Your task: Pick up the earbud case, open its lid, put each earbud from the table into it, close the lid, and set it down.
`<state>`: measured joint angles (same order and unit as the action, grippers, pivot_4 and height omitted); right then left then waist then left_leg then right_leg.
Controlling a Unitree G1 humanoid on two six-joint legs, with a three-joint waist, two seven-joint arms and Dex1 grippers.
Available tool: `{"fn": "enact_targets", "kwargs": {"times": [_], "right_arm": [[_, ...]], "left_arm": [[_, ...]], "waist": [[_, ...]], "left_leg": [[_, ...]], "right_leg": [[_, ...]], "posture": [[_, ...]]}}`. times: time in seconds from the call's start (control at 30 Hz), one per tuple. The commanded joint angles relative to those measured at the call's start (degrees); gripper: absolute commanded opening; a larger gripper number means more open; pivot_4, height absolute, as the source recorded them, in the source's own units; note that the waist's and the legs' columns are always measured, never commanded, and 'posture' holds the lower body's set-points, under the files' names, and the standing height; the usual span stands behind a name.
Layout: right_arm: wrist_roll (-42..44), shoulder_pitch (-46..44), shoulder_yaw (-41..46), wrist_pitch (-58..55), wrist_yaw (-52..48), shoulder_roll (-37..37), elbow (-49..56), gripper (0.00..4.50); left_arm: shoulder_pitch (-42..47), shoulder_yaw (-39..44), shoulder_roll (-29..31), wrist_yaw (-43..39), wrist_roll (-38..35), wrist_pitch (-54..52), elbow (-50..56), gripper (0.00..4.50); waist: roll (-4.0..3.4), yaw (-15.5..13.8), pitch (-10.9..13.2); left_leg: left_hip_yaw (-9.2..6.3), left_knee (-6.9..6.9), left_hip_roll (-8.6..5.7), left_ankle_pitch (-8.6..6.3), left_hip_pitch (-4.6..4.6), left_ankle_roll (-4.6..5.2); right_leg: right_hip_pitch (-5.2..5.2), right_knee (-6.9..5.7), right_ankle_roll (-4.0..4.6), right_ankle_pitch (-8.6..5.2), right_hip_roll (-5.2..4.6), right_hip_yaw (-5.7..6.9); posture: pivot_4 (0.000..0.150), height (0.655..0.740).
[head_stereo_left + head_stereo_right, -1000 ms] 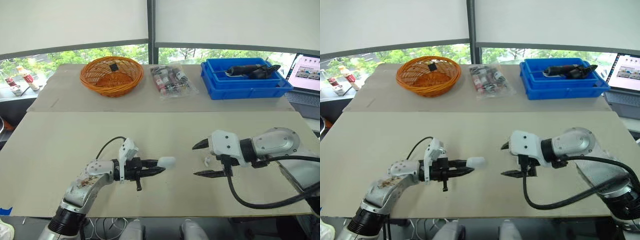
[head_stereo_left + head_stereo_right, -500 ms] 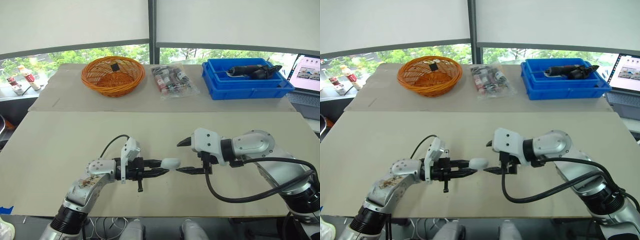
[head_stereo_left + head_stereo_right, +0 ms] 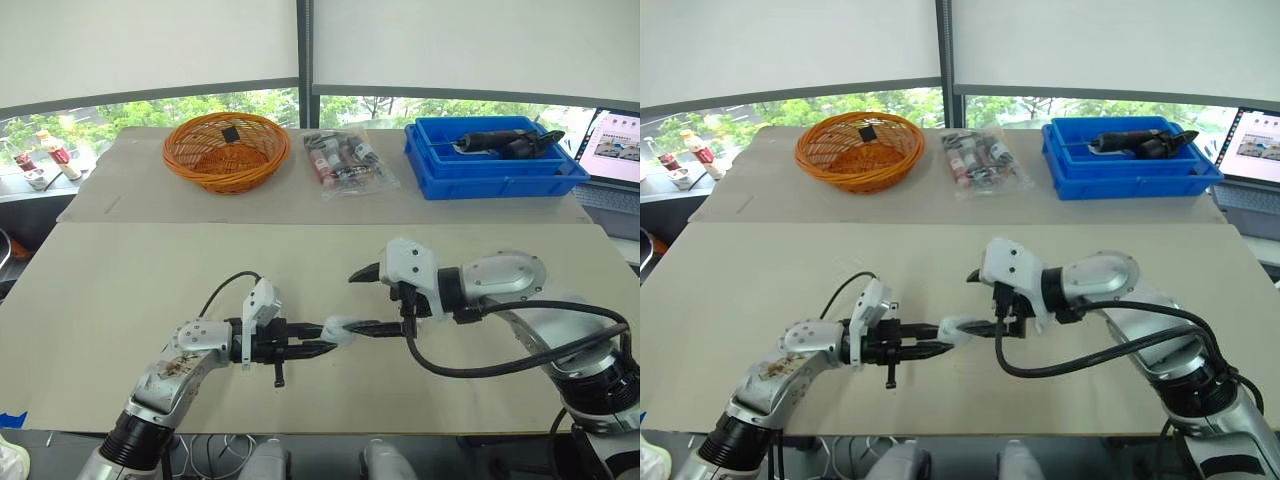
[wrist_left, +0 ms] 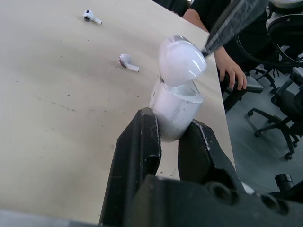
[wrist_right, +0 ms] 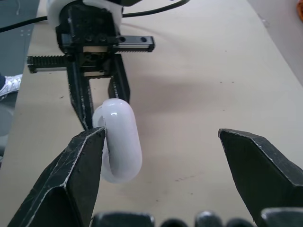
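The white earbud case (image 3: 339,328) is held just above the table, with my left gripper (image 3: 320,338) shut on its body. In the left wrist view its lid (image 4: 182,62) stands partly lifted from the case body (image 4: 174,112). My right gripper (image 3: 366,300) is open beside it, and its lower finger (image 3: 382,327) touches the lid while the upper finger stands apart. The right wrist view shows the case (image 5: 122,140) against one finger (image 5: 85,163). Two white earbuds (image 4: 90,16) (image 4: 128,62) lie on the table beyond the case.
At the back of the table stand an orange basket (image 3: 225,150), a clear packet of small bottles (image 3: 346,160) and a blue bin (image 3: 492,158) holding a tool. A laptop (image 3: 616,150) sits far right. A person's hand (image 4: 231,71) and office chairs lie past the table edge.
My right gripper has moved left to the case, and its lower finger now rests against the lid, which has lifted. The left gripper has kept hold of the case, nearly still.
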<state>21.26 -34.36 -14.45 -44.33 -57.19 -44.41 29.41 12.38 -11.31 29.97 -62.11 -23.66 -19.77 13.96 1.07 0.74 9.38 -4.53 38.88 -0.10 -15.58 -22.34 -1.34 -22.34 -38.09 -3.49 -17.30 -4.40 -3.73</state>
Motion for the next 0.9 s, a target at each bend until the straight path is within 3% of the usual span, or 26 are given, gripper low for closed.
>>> {"fn": "enact_targets", "kwargs": {"times": [0.03,0.37,0.5,0.6,0.73,0.9], "right_arm": [[1.7,0.4,3.4,-0.7,0.4,-1.0,1.9,4.2],[3.6,6.8,11.8,3.0,0.5,-3.9,1.4,4.2],[5.0,18.1,21.7,13.9,-3.3,-4.5,2.9,4.2],[3.4,26.0,28.4,16.9,-0.4,-3.7,1.2,4.2],[3.0,37.4,39.3,22.6,5.7,3.4,-0.7,4.2],[0.0,52.1,48.4,34.8,5.0,8.4,-6.1,4.2]], "left_arm": [[0.2,0.6,-0.4,-0.2,-1.0,0.8,0.6,0.51],[-1.2,2.5,-0.3,1.6,-1.8,0.9,0.6,0.51],[-2.6,5.6,-2.0,4.9,-1.6,3.1,-0.7,0.51],[-4.0,7.1,-3.2,7.7,0.0,6.0,-1.5,0.51],[-4.7,10.3,-6.5,13.3,0.7,9.4,-3.0,0.51],[-6.5,12.0,-7.5,16.1,2.0,12.2,-3.5,0.51]], "waist": [[0.0,0.0,0.0],[0.0,0.0,0.0],[0.0,-0.6,0.0],[0.0,-0.6,0.0],[0.03,-0.8,0.0],[0.0,-1.3,0.0]], "left_leg": [[0.0,0.0,0.0,0.0,0.0,0.0],[0.02,-0.01,0.0,0.0,0.0,0.0],[0.05,0.0,-0.01,0.0,-0.01,0.0],[0.08,0.02,0.0,0.0,0.01,0.01],[0.1,0.0,0.01,0.0,0.07,0.01],[0.25,-0.03,-0.02,0.0,0.08,0.01]], "right_leg": [[0.0,0.0,0.0,0.0,0.0,0.0],[0.0,0.0,0.0,0.0,0.0,0.0],[0.06,0.04,0.0,0.0,-0.01,0.05],[0.07,0.02,0.0,0.0,-0.03,-0.01],[0.11,-0.02,0.0,0.0,0.0,-0.02],[0.09,0.0,0.0,0.0,-0.04,-0.12]], "posture": [[0.15,0.74],[0.15,0.74],[0.15,0.74],[0.15,0.74],[0.15,0.74],[0.15,0.74]]}}
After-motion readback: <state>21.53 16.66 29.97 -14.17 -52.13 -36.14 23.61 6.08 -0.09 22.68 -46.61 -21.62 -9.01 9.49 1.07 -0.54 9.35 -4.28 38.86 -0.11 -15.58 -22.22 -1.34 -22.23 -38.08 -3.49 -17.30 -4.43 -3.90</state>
